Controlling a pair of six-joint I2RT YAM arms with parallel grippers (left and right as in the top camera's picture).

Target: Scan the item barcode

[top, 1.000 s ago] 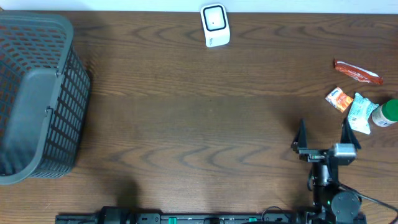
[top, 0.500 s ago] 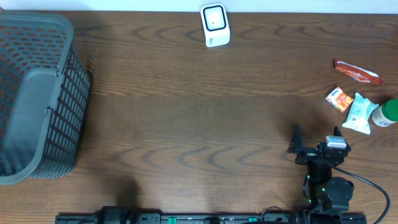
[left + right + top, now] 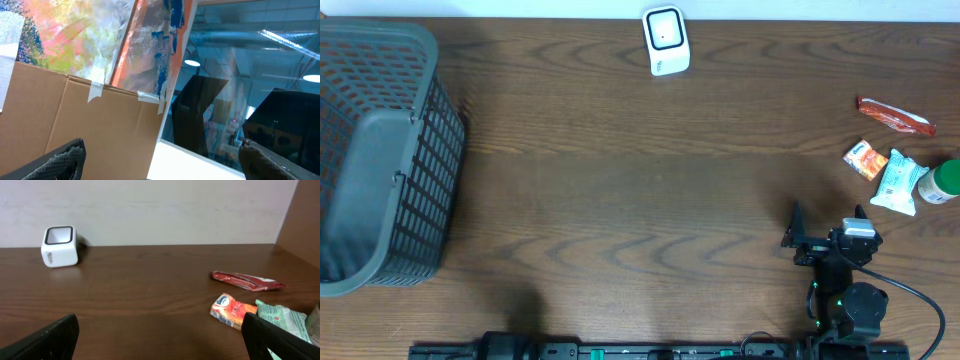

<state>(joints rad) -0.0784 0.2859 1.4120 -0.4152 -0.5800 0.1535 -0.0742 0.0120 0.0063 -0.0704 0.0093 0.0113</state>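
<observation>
right gripper (image 3: 828,222): jaws wide, empty, by the front edge
left gripper (image 3: 160,150): wide, empty, aimed off the table (image 3: 620,200)
items: orange sachet (image 3: 865,158), green pouch (image 3: 898,182), red packet (image 3: 895,116), all ahead-right, near the right edge
long axis: red packet lies left-right
scanner (image 3: 666,41): far edge, well left, bare wood between
nearer arm: right

This is a robot lab set up like a shop checkout: the wooden table (image 3: 620,200) holds a white barcode scanner (image 3: 666,40) and a grey shopping basket (image 3: 380,150). Beyond it stand taped cardboard (image 3: 100,125) and a glass wall (image 3: 240,75).
</observation>
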